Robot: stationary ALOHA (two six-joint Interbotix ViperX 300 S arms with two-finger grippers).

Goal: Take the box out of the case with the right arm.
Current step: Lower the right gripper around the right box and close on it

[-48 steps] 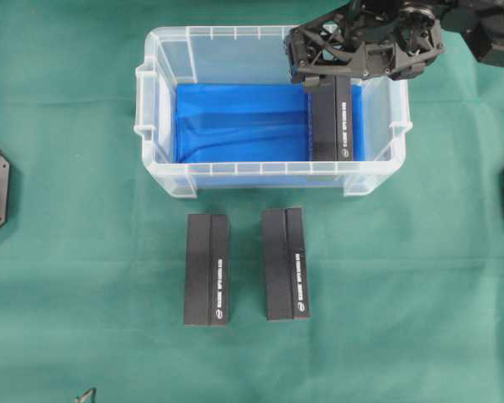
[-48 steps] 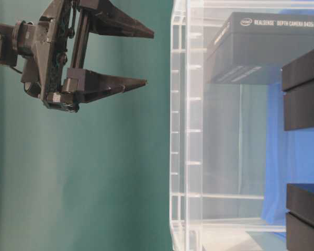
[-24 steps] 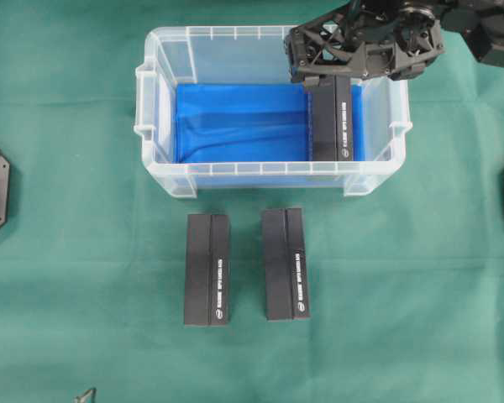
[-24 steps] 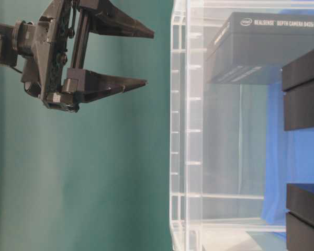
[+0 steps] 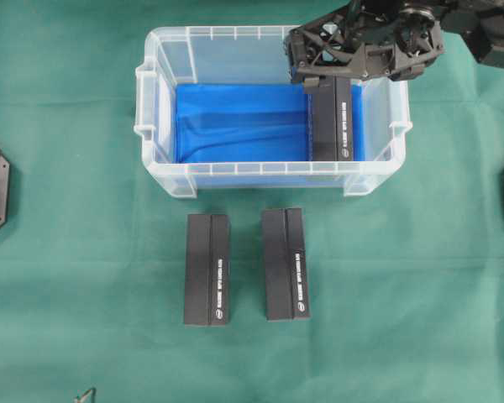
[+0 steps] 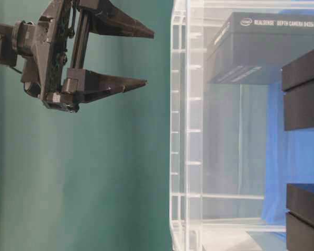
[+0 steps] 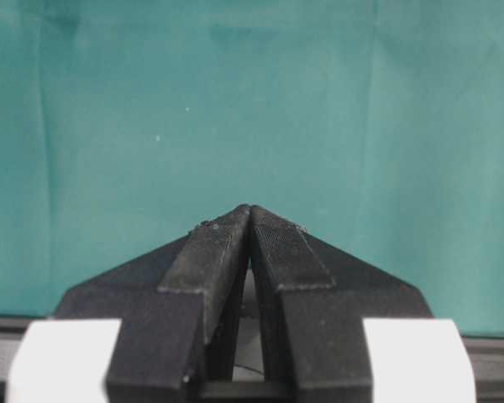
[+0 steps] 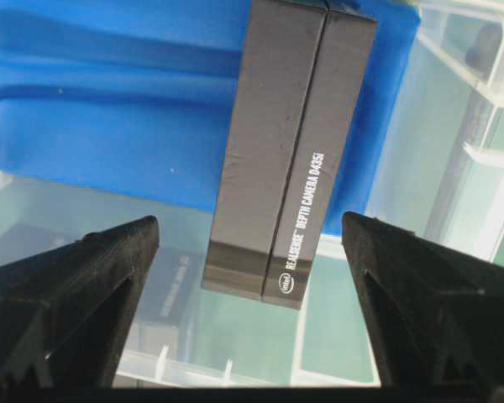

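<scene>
On the green counter (image 5: 420, 277), the case (image 5: 154, 101) sits near the far edge holding the box (image 5: 332, 122) at its right end, directly below the right end effector (image 8: 250, 243), whose jaws stand wide apart, empty, above it.

Even, bright, diffuse light in all views; shadows soft and faint on the green desk (image 5: 84, 252). Overhead view sharp, mild glare on the case (image 5: 160, 101) rim. Table-level view slightly soft, with pale reflections in the clear wall. Wrist views: near jaws blurred, box (image 8: 290, 143) print readable, cloth evenly lit.
</scene>
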